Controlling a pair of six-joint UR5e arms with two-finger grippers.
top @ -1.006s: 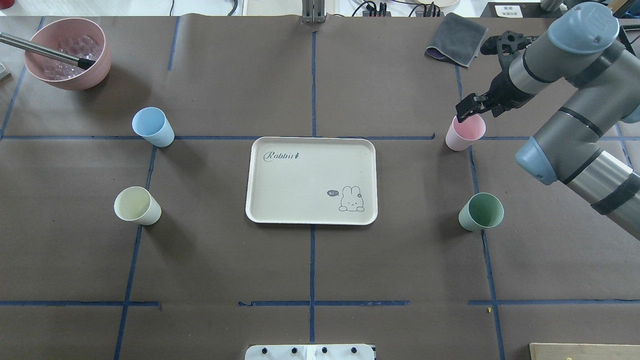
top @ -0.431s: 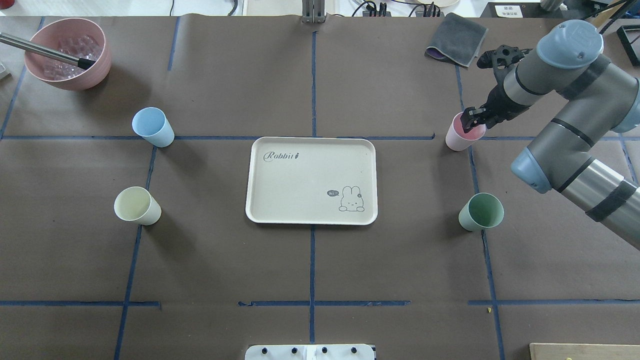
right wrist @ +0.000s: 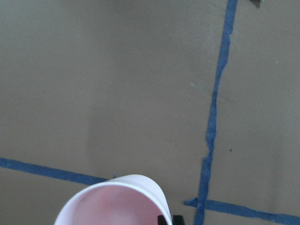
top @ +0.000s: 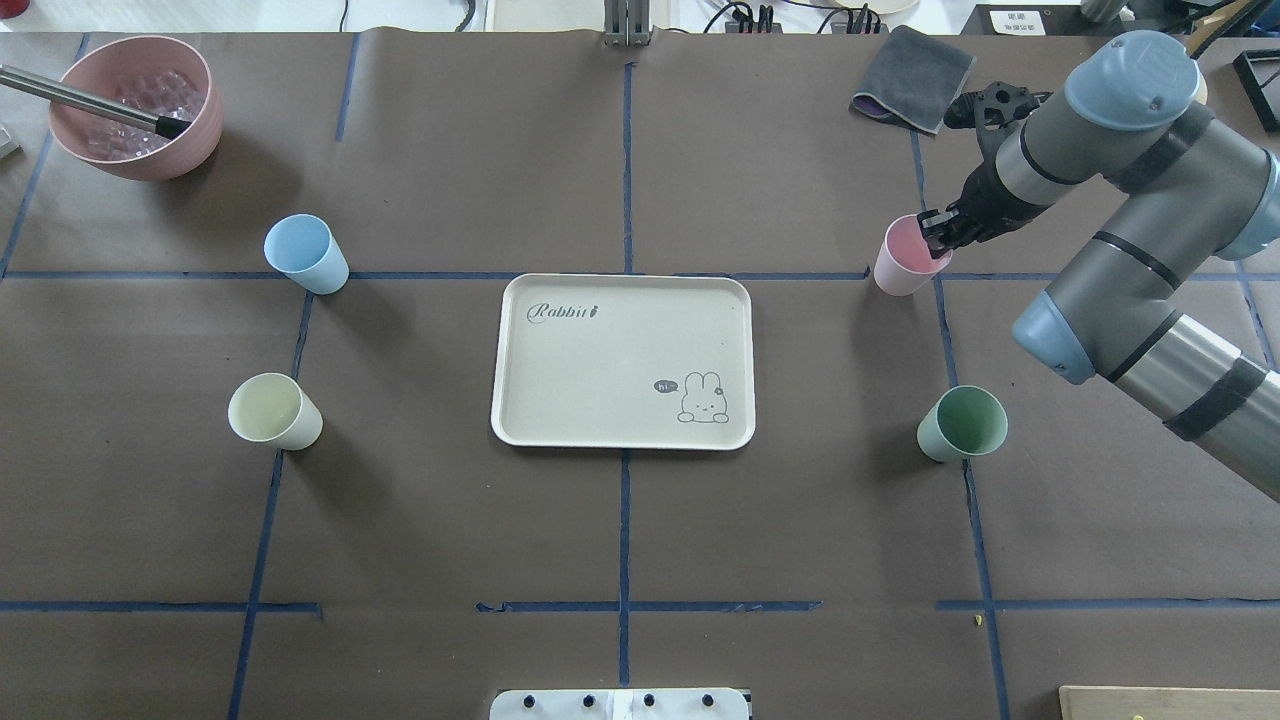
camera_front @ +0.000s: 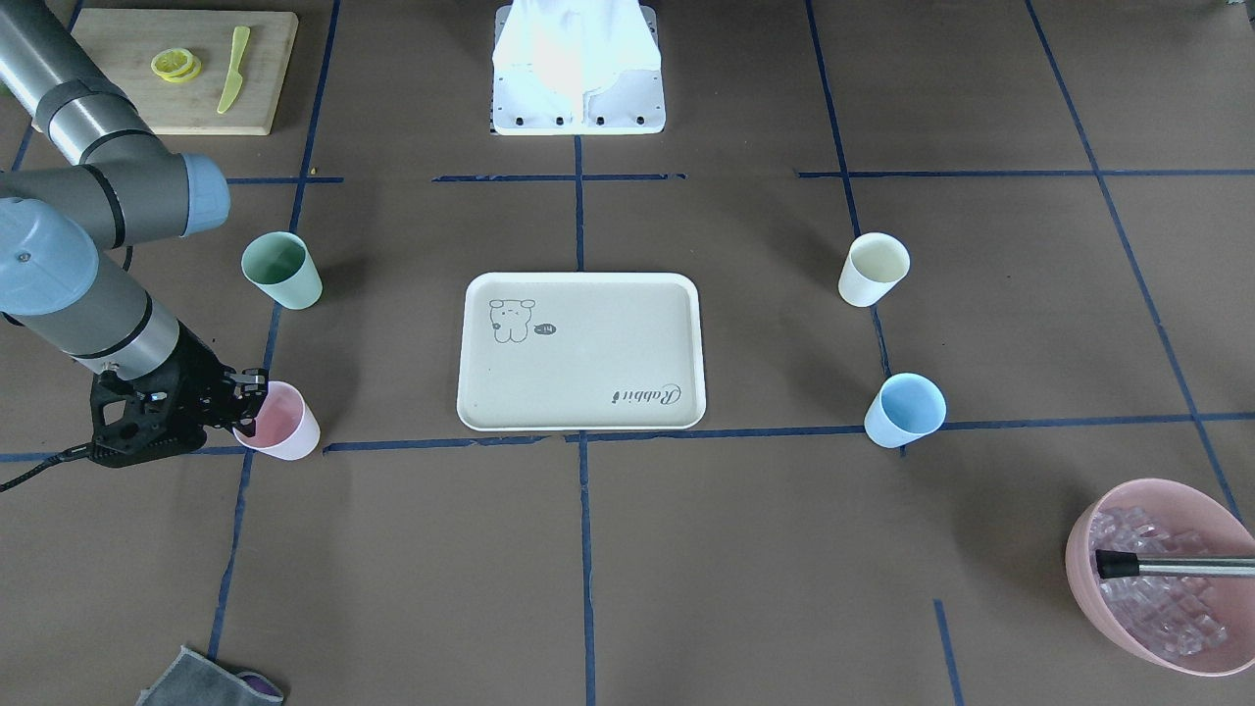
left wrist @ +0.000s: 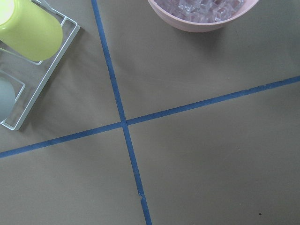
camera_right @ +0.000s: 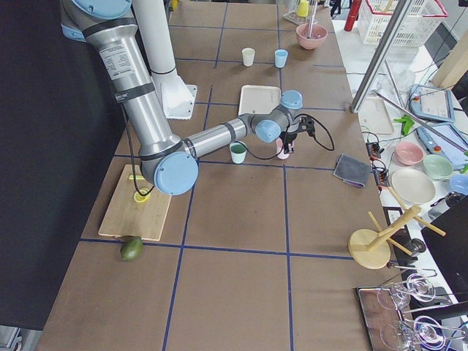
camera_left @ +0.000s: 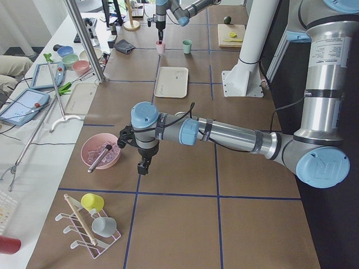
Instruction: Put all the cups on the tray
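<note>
My right gripper (top: 935, 232) is shut on the near rim of the pink cup (top: 903, 264), one finger inside and one outside; the cup also shows in the front view (camera_front: 285, 424) and the right wrist view (right wrist: 115, 201). It is to the right of the cream tray (top: 600, 380), which holds nothing. The green cup (top: 962, 424) stands right of the tray. The blue cup (top: 305, 253) and the cream-white cup (top: 273, 411) stand to its left. My left gripper (camera_left: 143, 166) hangs over the table near the pink bowl; I cannot tell whether it is open or shut.
A pink bowl (top: 135, 105) of ice cubes with a metal handle in it sits at the far left corner. A grey cloth (top: 915, 78) lies behind the pink cup. A wooden cutting board (camera_front: 176, 71) with lemon slices sits near the robot's base (camera_front: 577, 69).
My right gripper came down onto the pink cup's rim and closed on it. It has since carried the cup a little left, toward the tray.
</note>
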